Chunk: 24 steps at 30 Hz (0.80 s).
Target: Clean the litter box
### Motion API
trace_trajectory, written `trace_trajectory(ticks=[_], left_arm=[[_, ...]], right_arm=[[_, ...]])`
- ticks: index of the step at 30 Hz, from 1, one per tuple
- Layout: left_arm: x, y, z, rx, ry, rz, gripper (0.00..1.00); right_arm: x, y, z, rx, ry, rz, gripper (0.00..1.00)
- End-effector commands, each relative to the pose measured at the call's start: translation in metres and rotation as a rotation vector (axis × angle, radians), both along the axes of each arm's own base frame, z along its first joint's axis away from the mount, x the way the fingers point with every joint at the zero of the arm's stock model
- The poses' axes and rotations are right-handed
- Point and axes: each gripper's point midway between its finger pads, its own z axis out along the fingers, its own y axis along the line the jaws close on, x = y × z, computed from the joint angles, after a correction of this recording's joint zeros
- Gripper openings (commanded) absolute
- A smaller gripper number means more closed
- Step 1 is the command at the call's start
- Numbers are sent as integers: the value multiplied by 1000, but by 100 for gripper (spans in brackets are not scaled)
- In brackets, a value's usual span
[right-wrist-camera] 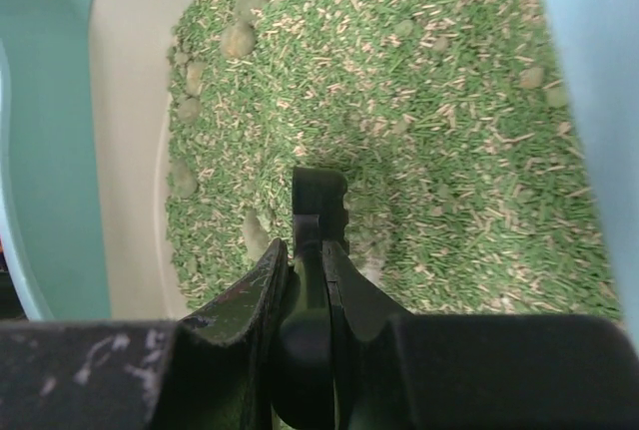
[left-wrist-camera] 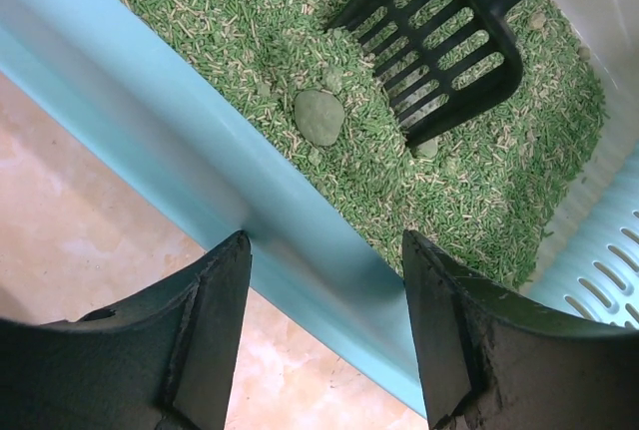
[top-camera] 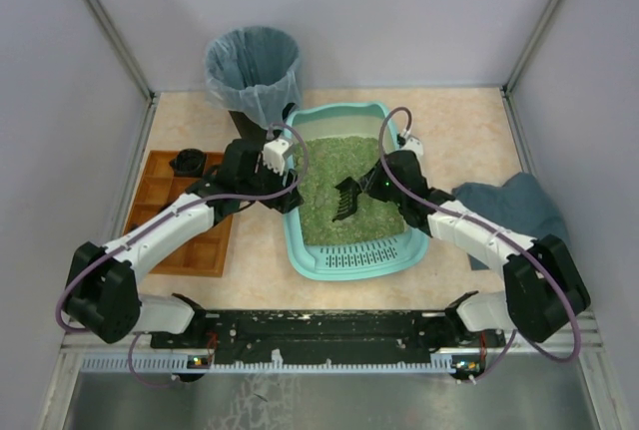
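The teal litter box [top-camera: 349,260] lies mid-table, filled with green litter. My left gripper [top-camera: 290,183] straddles its left rim [left-wrist-camera: 150,121]; one fingertip touches the outer edge and the other the inner edge, shut on the rim. In the left wrist view the left gripper [left-wrist-camera: 324,240] sits just below a grey-green clump [left-wrist-camera: 319,116]. My right gripper [top-camera: 384,183] is shut on the handle of a black slotted scoop [top-camera: 346,199], whose blade [left-wrist-camera: 439,41] rests in the litter beside that clump. In the right wrist view the right gripper [right-wrist-camera: 308,248] holds the scoop [right-wrist-camera: 319,196]. Several clumps [right-wrist-camera: 238,39] lie along the far wall.
A black bin with a blue-grey bag [top-camera: 253,66] stands behind the box at the back left. A brown wooden compartment tray [top-camera: 180,213] lies to the left with a black object [top-camera: 188,162] on it. A grey-blue cloth [top-camera: 519,206] lies at the right.
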Motion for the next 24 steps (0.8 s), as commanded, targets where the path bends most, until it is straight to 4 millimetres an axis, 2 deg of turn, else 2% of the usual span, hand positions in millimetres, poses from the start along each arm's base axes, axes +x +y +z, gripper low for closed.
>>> trace_trajectory(ticks=[1,10,12,19,24], left_arm=[[-6,-3,-8,42,19,-42,67],[-6,-2,-11,61,19,-36,67],[-6,-2,-11,64,20,-35,66],[-5,0,-10,71,10,-21,68],[7,13,9,78,-47,93,75]], right_arm=[[-9,35,-7,81,26,70,0],[-17,100,-25,139,73,218,0],[-20,108,-30,146,87,238,0],[-23,102,-38,158,105,211,0],[-19,86,-33,218,104,182,0]])
